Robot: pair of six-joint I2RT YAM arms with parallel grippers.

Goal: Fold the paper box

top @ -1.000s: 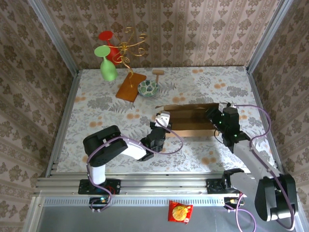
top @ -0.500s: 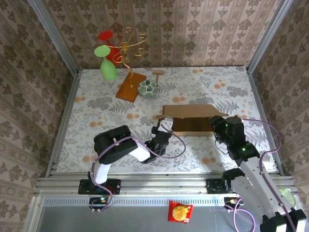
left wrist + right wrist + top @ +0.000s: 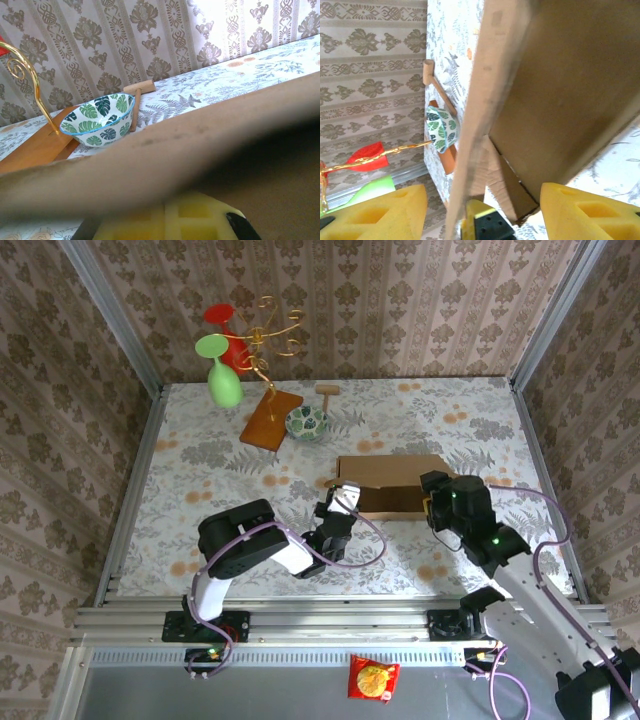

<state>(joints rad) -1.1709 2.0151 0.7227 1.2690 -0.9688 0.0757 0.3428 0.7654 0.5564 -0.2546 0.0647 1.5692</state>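
The left gripper (image 3: 342, 502) was closed at the left end of the box (image 3: 388, 480). The right gripper (image 3: 434, 502) stood apart, nothing between its jaws.

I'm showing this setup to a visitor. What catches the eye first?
The tan paper box lies mid-table, the left gripper at its near left corner, the right gripper at its near right end. Back left, a gold wire stand rises from a wooden board, with a red glass, a green glass and a leaf-patterned bowl nearby.
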